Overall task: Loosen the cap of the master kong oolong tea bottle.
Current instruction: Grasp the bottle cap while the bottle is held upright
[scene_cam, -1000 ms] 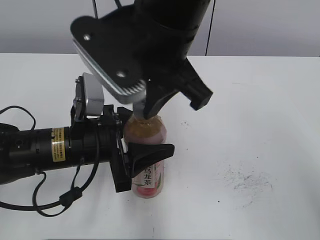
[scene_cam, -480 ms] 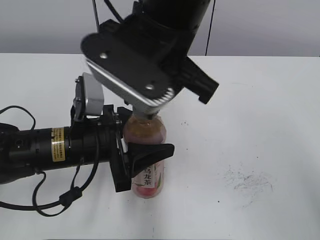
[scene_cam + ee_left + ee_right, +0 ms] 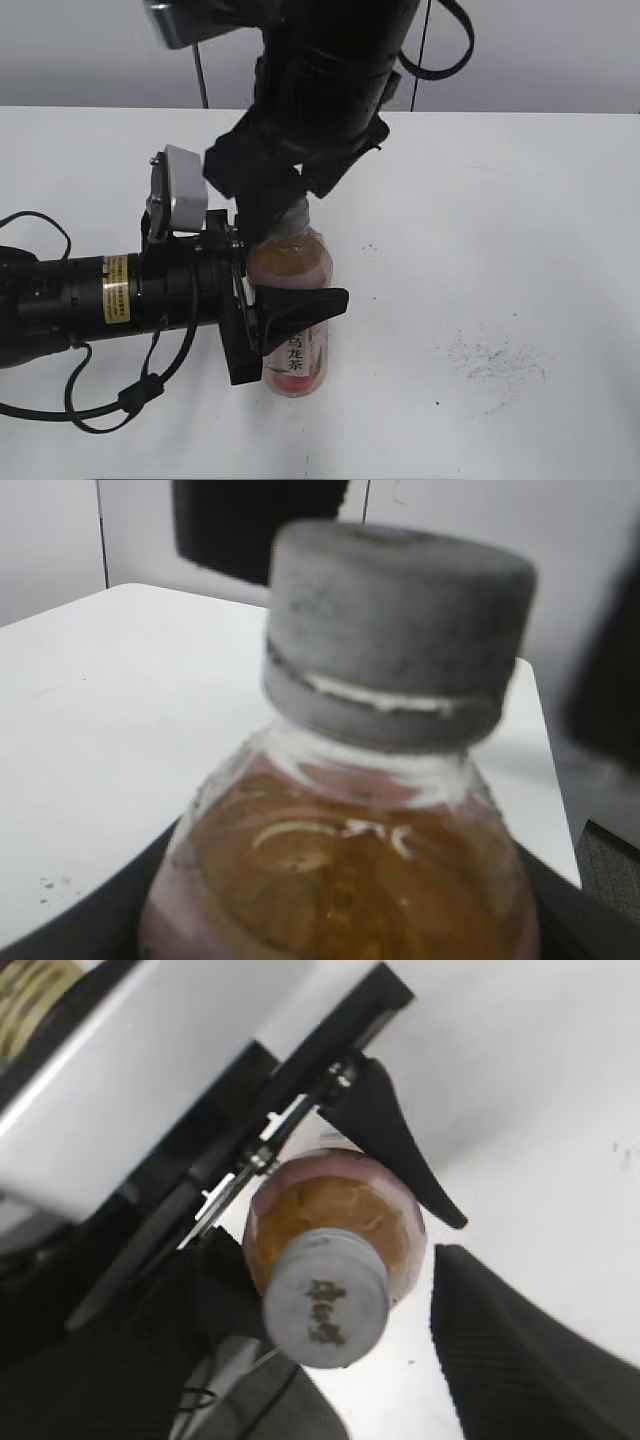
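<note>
Bottle clamped, cap exposed.
Left gripper (image 3: 290,315) pinches the bottle (image 3: 293,300); right gripper (image 3: 330,1310) spread, apparently clear of the cap (image 3: 325,1298).

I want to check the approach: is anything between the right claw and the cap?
Nothing visible. In the right wrist view the cap sits bare between the right claw's open fingers. The left claw grips the bottle lower down, clear of the cap.

The right pincer (image 3: 330,1290) blocked most of the cap (image 3: 292,214) from outside. The bottle (image 3: 292,310) had its label half covered by the left pincer (image 3: 290,315). Up close, the cap (image 3: 395,630) was blurred, the bottle cut off below.
</note>
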{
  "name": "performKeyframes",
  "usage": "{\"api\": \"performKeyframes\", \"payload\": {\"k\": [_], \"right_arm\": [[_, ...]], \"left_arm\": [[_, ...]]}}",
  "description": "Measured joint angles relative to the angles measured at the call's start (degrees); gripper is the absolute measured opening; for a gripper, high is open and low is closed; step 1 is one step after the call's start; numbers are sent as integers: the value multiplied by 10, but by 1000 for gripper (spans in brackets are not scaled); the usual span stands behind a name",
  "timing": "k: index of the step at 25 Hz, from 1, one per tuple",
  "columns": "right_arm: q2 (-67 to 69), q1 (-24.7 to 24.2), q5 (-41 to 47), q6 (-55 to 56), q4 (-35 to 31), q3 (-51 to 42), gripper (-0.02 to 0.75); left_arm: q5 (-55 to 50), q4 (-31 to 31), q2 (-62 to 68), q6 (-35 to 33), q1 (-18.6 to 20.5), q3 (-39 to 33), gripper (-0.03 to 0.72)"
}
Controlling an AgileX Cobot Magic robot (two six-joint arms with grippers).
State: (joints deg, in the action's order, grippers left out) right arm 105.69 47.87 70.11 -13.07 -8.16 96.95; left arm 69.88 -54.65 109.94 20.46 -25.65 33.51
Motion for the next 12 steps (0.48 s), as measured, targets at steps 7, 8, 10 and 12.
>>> {"api": "performKeyframes", "payload": {"k": [7, 8, 10, 12], "right_arm": [[0, 0, 0, 144, 30, 0, 417], [1, 0, 0, 146, 30, 0, 403], [2, 0, 0, 142, 27, 0, 351], [2, 0, -1, 111, 23, 0, 267]], "left_arm": [[1, -2, 0, 0, 0, 0, 445], [1, -2, 0, 0, 0, 0, 445], [1, -2, 0, 0, 0, 0, 445], [0, -1, 0, 1, 0, 0, 445]]}}
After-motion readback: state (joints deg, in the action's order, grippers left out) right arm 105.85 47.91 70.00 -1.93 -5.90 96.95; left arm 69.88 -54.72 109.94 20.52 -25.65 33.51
